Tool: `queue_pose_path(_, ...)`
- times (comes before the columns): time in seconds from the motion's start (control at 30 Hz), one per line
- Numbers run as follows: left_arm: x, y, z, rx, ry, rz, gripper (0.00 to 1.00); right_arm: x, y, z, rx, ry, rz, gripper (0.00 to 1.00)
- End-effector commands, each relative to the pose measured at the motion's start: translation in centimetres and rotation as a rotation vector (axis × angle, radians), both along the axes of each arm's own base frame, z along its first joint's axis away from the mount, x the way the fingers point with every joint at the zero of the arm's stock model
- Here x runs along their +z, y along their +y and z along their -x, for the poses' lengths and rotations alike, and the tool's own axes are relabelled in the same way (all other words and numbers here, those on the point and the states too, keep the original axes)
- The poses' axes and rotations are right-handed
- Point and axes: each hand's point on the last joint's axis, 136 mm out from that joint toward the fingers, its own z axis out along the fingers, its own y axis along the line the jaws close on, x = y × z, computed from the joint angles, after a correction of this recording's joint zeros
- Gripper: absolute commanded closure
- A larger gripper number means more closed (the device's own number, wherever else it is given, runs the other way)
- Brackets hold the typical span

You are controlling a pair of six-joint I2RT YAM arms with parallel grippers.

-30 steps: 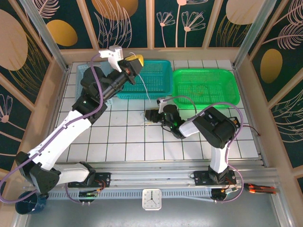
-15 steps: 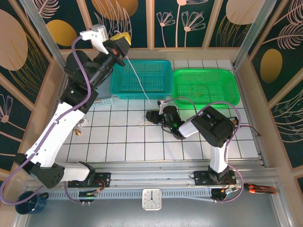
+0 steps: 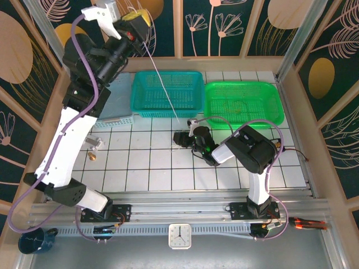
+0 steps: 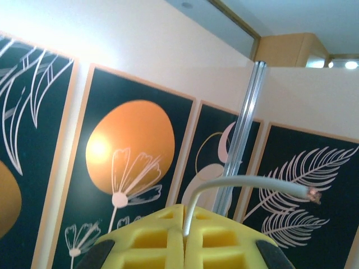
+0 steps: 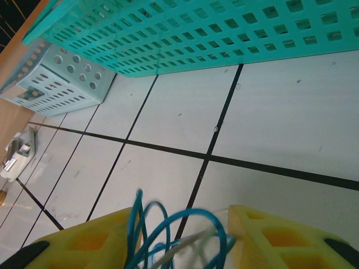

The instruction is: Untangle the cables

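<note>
Spreading across the overhead view, the white tiled table (image 3: 140, 168) sits inside dark wall panels (image 3: 224, 22) painted with leaves and orange discs. The left arm (image 3: 73, 123) rears high beside a teal basket (image 3: 188, 92) and a green basket (image 3: 244, 103). Its left gripper (image 3: 138, 18) is clamped on a white cable (image 3: 160, 78) that slants down, taut, to the right gripper (image 3: 180, 138), low on the tiles. From the left wrist, the cable's cut end curves out past the closed yellow pads (image 4: 151, 241). From the right wrist comes closer detail: pads pressing loops of blue cable (image 5: 168, 224) just above the tiles.
</note>
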Motion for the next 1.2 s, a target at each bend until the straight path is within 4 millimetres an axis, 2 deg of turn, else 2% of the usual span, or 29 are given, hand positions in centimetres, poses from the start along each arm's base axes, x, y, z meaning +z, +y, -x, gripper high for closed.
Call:
queue_pose_path(0.0,3.3,1.2,1.3,0.029,-0.079,0.005,1.00,-2.2,-0.8,0.7,-0.028,0.045,0.031,0.56)
queue_pose_path(0.27,6.0,1.7,1.2,0.064,-0.110,-0.005,1.00,-2.8,-1.1,0.9,-0.033,0.059,0.032,0.56)
queue_pose_path(0.5,5.5,1.2,0.1,0.074,-0.088,-0.027,1.00,-2.1,-0.8,1.3,-0.006,0.056,0.012,0.55)
queue_pose_path(0.63,4.9,0.8,-0.3,0.063,-0.070,-0.045,1.00,0.0,-0.3,1.7,0.033,0.029,-0.019,0.51)
queue_pose_path(0.97,2.2,-0.8,-1.9,0.021,0.003,-0.089,1.00,6.8,1.3,2.7,0.153,-0.091,-0.073,0.44)
queue_pose_path(1.17,1.7,-1.5,-2.3,-0.016,0.019,-0.083,1.00,9.9,2.2,3.5,0.196,-0.188,-0.052,0.40)
